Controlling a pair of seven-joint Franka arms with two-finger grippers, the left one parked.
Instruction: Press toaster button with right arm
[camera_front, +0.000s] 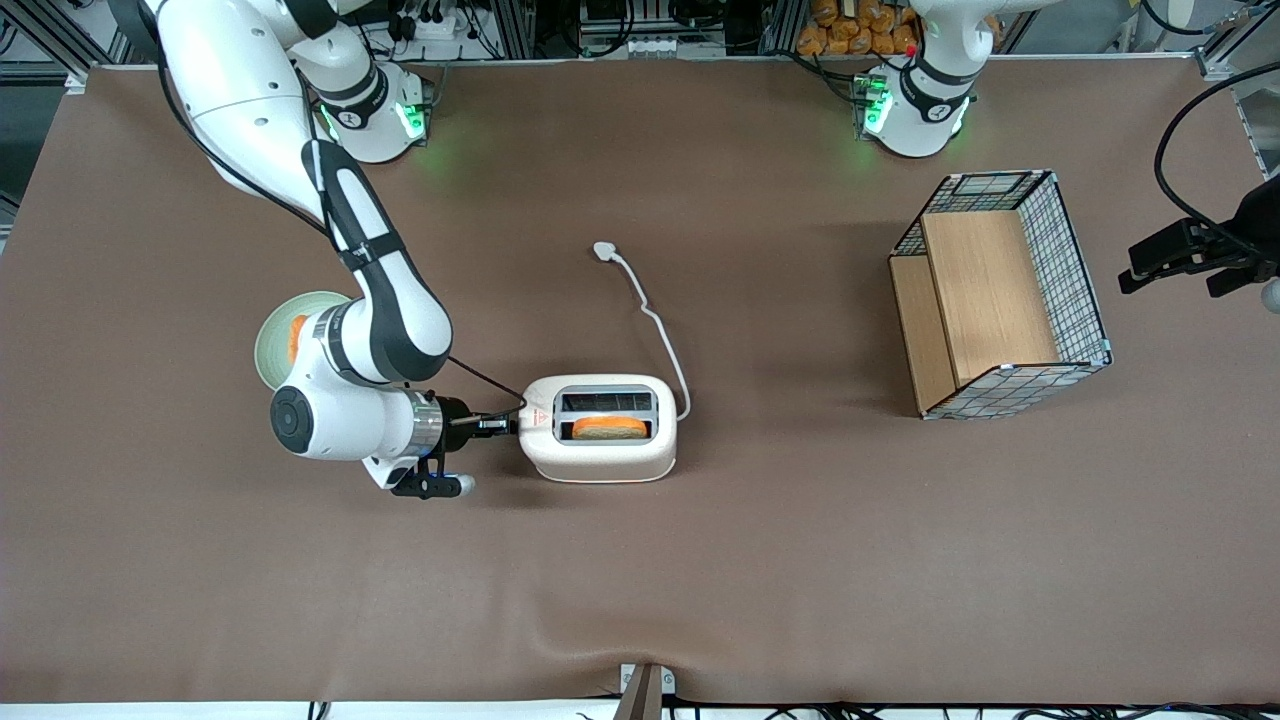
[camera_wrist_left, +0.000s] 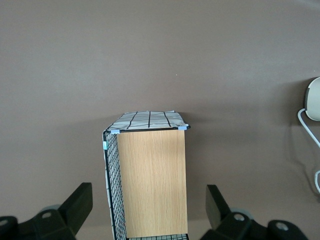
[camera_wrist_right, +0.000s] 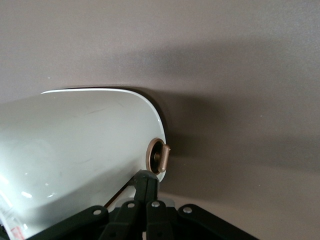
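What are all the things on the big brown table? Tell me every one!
toaster: one, white, middle of the table, with an orange-brown slice in the slot nearer the front camera.
toaster button: one, small round knob, on the toaster's narrow end facing the gripper.
cord: one, white, runs from the toaster to a white plug lying unplugged on the table.
basket: one, wire and wood, toward the parked arm's end.
plate: one, pale green, partly hidden under the right arm, holding something orange.
table: one, brown cover.
right arm: one, white with black bands.
gripper: one, black, shut, at the toaster's narrow end.
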